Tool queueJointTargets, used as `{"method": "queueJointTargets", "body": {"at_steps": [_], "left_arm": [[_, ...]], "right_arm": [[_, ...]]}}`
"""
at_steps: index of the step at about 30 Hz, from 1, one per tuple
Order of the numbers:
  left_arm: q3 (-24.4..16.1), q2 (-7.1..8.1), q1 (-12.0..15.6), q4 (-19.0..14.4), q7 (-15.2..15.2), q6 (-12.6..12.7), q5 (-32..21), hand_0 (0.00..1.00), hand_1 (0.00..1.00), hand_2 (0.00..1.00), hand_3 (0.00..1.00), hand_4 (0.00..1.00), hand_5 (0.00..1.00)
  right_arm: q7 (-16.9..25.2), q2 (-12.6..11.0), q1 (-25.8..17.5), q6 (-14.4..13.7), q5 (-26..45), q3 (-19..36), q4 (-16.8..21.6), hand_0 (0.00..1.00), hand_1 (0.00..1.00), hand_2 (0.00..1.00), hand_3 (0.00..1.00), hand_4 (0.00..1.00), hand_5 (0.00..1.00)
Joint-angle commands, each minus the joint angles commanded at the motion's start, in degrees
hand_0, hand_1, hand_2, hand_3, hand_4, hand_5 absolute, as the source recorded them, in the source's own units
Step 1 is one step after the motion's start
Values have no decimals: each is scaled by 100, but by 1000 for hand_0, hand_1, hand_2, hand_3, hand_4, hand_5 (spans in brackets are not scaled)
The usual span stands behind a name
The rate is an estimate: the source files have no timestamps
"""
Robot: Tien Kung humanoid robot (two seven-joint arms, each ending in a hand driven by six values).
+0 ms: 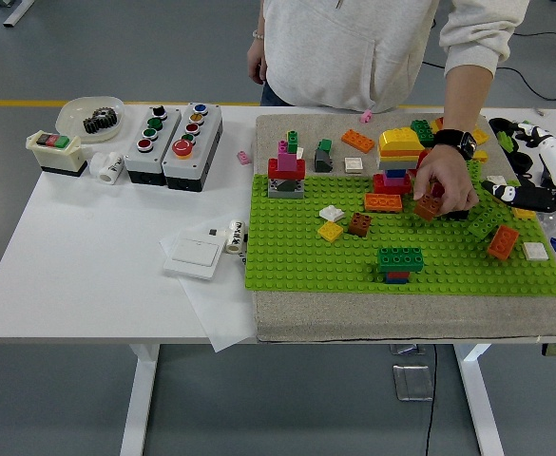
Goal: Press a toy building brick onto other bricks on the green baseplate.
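Note:
The green baseplate (297, 256) lies on a beige mat at the table's right half. On it stand a red and pink tower (286, 173), a yellow-topped tower (400, 152) and a green brick on a low blue and red stack (400, 259). An orange brick (383, 202) lies flat near the yellow-topped tower. A person's hand (446, 180) grips a reddish-brown brick (428, 207) just right of it. My right hand (517, 196) hovers at the plate's right edge, black fingers stretched left, holding nothing. A green brick (487, 221) and an orange brick (503, 241) lie below it.
Small brown (359, 224), yellow (331, 231) and white (332, 214) bricks sit mid-plate. Loose bricks lie on the mat behind the plate. Two button boxes (173, 133), a bowl with a gear (91, 118), a switch box (57, 152) and a white wall switch (194, 255) occupy the left.

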Motion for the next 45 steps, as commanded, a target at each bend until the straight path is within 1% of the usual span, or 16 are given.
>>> {"method": "queueJointTargets", "body": {"at_steps": [11, 13, 18, 19, 24, 25, 28, 30, 31, 36, 37, 42, 43, 45], "left_arm": [[73, 6, 21, -5, -45, 6, -100, 489, 598, 755, 787, 833, 829], [80, 5, 21, -6, -46, 8, -107, 489, 599, 755, 787, 833, 830], [109, 5, 19, -6, -58, 13, -145, 489, 599, 755, 787, 833, 830], [116, 4, 19, -6, -61, 14, -157, 488, 599, 755, 788, 832, 829], [123, -2, 20, -6, -67, 19, -184, 488, 599, 755, 788, 832, 829], [119, -3, 22, -6, -64, 19, -180, 491, 600, 755, 787, 832, 829], [114, -5, 26, -6, -61, 19, -176, 491, 600, 755, 787, 832, 829], [102, -2, 38, -6, -52, 18, -154, 491, 600, 755, 787, 832, 829], [89, 1, 46, -7, -44, 17, -130, 490, 601, 755, 788, 834, 832], [64, 11, 58, -12, -26, 15, -75, 490, 601, 755, 788, 834, 832], [57, 17, 63, -14, -24, 16, -58, 489, 600, 755, 788, 833, 831], [10, 38, 70, -17, 6, 14, 31, 489, 600, 755, 788, 833, 831], [5, 39, 70, -18, 8, 14, 38, 489, 600, 754, 788, 832, 831], [0, 45, 73, -20, 13, 12, 53, 489, 600, 754, 788, 832, 831]], "right_arm": [[9, -4, 10, -13, 68, 13, -21, 713, 717, 777, 876, 946, 411], [24, -2, 8, -9, 62, 17, -26, 711, 714, 776, 864, 966, 411], [115, -19, -23, 128, -37, 43, -7, 711, 714, 776, 864, 966, 411], [145, -26, -28, 153, -59, 44, 9, 699, 708, 771, 832, 960, 394], [226, -73, -21, 226, -166, -54, 182, 699, 708, 771, 832, 960, 394], [220, -73, -13, 226, -175, -93, 223, 641, 675, 738, 790, 956, 384], [203, -73, 5, 218, -202, -180, 311, 641, 675, 738, 790, 956, 384], [168, -74, 57, 190, -241, -344, 418, 641, 675, 738, 790, 956, 384], [153, -62, 107, 179, -251, -459, 444, 567, 610, 668, 621, 939, 384], [127, -17, 219, 175, -264, -654, 435, 567, 610, 668, 621, 939, 384], [106, 16, 296, 183, -270, -755, 392, 521, 573, 602, 564, 925, 367], [9, 132, 568, 311, -382, -1092, 196, 521, 573, 602, 564, 925, 367], [3, 140, 587, 323, -394, -1116, 181, 491, 552, 567, 545, 917, 358], [-38, 177, 671, 404, -483, -1237, 128, 491, 552, 567, 545, 917, 358]]}}
